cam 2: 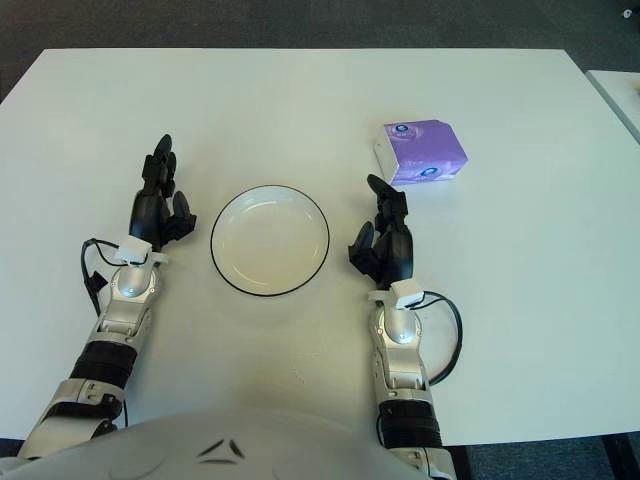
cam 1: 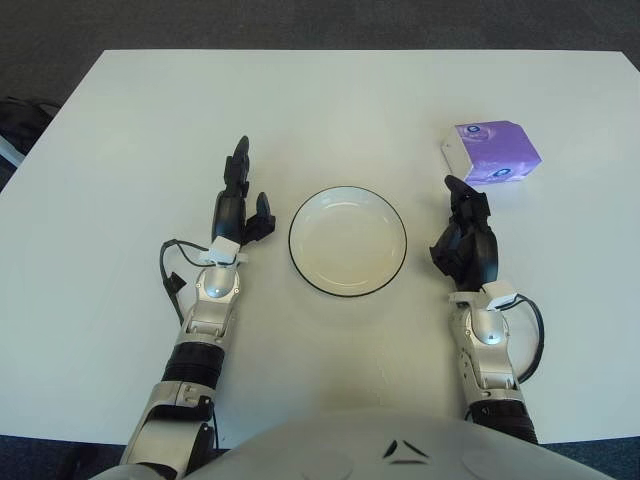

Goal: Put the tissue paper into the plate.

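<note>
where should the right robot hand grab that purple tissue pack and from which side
Probably across the two long side faces of the tissue pack, coming from above and from the near side. It lies flat on the table, slightly skewed, with open table all round. The right robot hand sits just short of its near edge, fingers relaxed, so a short forward reach should suffice.

No legible text, brand or number. The purple tissue pack (cam 1: 496, 151), upper right of the frame, bears a small round emblem near its upper left corner and a mark on its front edge, both unreadable.
</note>
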You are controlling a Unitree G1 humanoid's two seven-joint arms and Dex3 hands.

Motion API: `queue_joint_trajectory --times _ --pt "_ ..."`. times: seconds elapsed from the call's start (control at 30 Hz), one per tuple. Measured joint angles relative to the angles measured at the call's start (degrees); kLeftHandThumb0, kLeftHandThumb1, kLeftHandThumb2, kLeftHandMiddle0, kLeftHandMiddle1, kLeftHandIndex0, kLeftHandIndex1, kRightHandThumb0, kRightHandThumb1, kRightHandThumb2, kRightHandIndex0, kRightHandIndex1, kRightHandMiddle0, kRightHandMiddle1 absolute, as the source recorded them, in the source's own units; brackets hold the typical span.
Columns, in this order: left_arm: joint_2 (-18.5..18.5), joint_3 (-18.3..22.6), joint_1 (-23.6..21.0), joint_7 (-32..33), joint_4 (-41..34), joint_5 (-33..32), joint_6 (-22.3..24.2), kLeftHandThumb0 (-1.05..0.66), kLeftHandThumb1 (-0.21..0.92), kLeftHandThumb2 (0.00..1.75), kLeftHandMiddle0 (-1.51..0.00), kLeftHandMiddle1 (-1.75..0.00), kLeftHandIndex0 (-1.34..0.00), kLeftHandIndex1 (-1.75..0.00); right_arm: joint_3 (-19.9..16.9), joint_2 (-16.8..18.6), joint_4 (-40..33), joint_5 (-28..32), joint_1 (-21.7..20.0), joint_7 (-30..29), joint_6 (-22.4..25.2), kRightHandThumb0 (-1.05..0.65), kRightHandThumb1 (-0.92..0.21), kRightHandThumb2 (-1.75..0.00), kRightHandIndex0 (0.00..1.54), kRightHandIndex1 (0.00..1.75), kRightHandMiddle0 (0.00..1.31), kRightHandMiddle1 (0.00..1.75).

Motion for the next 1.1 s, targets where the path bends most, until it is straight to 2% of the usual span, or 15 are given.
queue_joint_trajectory --times 0.37,0.53,0.67,0.83,1.0,1.1 --pt "0.0 0.0 0.0 0.0 -0.1 0.05 0.26 -0.75 0.92 0.94 -0.17 -0.01 0.0 -0.33 0.45 0.91 -3.36 -0.2 2.52 -0.12 1.84 -0.49 -0.92 -0.93 0.37 0.05 0.0 0.75" --pt "0.02 0.0 -0.02 0.0 -0.1 0.09 0.31 -0.75 0.92 0.95 -0.17 -0.01 0.0 -0.32 0.67 1.49 -7.33 -0.97 5.58 -0.94 2.8 -0.51 -0.92 -0.89 0.36 0.05 0.0 0.74" --pt "0.0 -0.01 -0.13 0.0 -0.04 0.1 0.32 -0.75 0.92 0.95 -0.18 -0.01 0.0 -0.32 0.15 1.34 -11.05 -1.93 6.27 -1.24 4.48 -0.54 -0.92 -0.84 0.34 0.04 0.0 0.73" --pt "0.01 -0.01 -0.23 0.0 0.05 0.11 0.33 -0.75 0.92 0.94 -0.17 -0.01 0.0 -0.32 -2.27 -0.46 -15.01 -2.49 3.23 -1.54 5.39 -0.58 -0.92 -0.79 0.32 0.02 0.0 0.76" --pt "0.01 -0.01 -0.34 0.0 0.2 0.09 0.42 -0.76 0.92 0.94 -0.17 0.0 0.0 -0.31 -4.68 -2.66 -17.46 -4.38 -1.84 -2.47 5.75 -0.6 -0.92 -0.73 0.31 0.02 0.0 0.77" --pt "0.01 0.0 -0.43 0.0 0.31 0.08 0.47 -0.76 0.92 0.94 -0.17 0.0 0.0 -0.32 -6.19 -4.11 -18.65 -5.04 -5.5 -2.85 7.81 -0.6 -0.92 -0.72 0.31 0.02 0.0 0.79"
